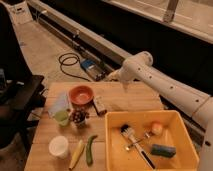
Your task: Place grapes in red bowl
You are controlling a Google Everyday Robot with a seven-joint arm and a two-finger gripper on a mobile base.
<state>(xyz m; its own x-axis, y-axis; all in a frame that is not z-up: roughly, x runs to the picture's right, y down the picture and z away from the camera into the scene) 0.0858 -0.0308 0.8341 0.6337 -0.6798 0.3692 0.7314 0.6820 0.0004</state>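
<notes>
The red bowl (81, 94) stands on the far left part of the wooden table (130, 100). The grapes (78, 116), a small dark bunch, lie just in front of the bowl, against a small silver cup (80, 123). My white arm reaches in from the right. Its gripper (112, 76) hangs high above the far part of the table, to the right of the bowl and well away from the grapes. It holds nothing that I can see.
A large yellow bin (112, 137) with a brush, a blue sponge and an orange fruit fills the front right. A green cup (62, 118), a white cup (59, 146), a yellow fruit (76, 154), a green vegetable (90, 150) and a brown can (100, 106) stand around the grapes.
</notes>
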